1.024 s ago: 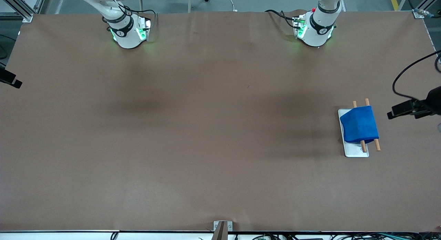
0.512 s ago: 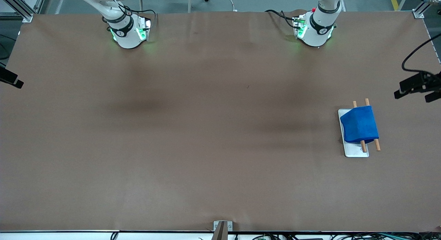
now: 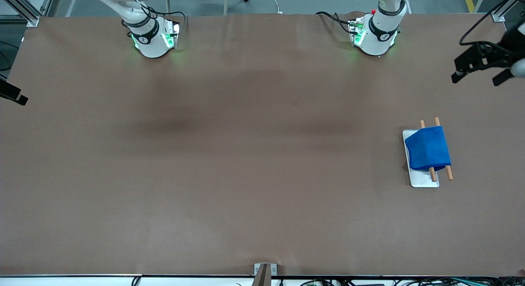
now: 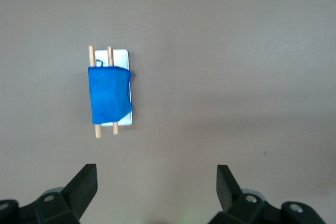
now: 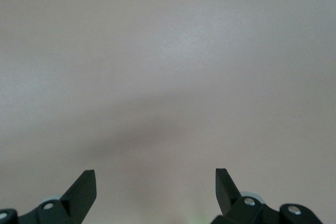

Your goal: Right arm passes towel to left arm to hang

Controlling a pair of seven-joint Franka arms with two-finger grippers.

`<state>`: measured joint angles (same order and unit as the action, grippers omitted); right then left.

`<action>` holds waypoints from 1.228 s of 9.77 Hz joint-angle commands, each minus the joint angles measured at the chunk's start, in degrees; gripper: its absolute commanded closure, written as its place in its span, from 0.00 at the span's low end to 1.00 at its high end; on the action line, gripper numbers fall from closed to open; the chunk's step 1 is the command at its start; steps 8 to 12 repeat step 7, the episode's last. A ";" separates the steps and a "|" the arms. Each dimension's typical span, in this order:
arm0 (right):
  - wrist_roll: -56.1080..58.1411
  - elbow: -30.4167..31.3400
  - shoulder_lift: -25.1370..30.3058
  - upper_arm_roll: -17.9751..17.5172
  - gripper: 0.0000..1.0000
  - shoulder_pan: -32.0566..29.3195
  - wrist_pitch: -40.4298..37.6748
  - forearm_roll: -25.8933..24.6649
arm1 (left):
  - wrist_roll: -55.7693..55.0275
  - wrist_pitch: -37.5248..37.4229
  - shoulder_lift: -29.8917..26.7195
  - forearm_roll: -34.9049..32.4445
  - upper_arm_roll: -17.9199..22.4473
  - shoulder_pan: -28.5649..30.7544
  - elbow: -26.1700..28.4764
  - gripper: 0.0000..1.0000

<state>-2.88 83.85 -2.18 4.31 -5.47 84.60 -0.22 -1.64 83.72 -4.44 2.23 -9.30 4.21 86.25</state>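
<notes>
The blue towel (image 3: 427, 148) hangs folded over two wooden rods (image 3: 450, 173) of a small rack with a white base (image 3: 424, 180), toward the left arm's end of the table. It also shows in the left wrist view (image 4: 108, 94). My left gripper (image 3: 475, 78) is open and empty, up in the air over the table edge at the left arm's end, well apart from the rack. In its wrist view the left gripper (image 4: 157, 169) holds nothing. My right gripper (image 5: 156, 174) is open and empty over bare table and waits.
The brown table (image 3: 246, 154) is wide and bare around the rack. A black part (image 3: 12, 95) sticks in at the right arm's end of the table. A metal bracket (image 3: 265, 271) sits at the edge nearest the front camera.
My left gripper has moved from beside the rack toward the robots' bases, still open. The towel stays on the rods. The right arm has not moved.
</notes>
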 commanded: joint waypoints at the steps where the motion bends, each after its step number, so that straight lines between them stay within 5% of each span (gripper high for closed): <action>1: -0.64 1.05 1.04 -0.27 0.00 -0.06 -0.05 -0.75 | -0.73 1.18 -3.38 -3.35 1.48 -3.23 7.43 0.00; 12: -0.63 1.14 1.04 -0.27 0.00 -0.06 -0.40 -0.75 | 0.15 1.27 -1.81 -3.90 1.21 -3.07 5.86 0.00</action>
